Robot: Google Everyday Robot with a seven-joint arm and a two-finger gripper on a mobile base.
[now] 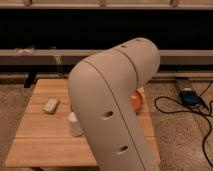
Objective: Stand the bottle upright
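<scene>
End effector unseen (wooden table (40,137)).

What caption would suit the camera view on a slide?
Robot arm fills the view, claw out of sight; the bottle lies flat on the wooden table.

Cream arm (115,110), gripper hidden behind it; pale wood table (45,142); whitish bottle (51,105); white cup (75,125); orange bowl.
</scene>
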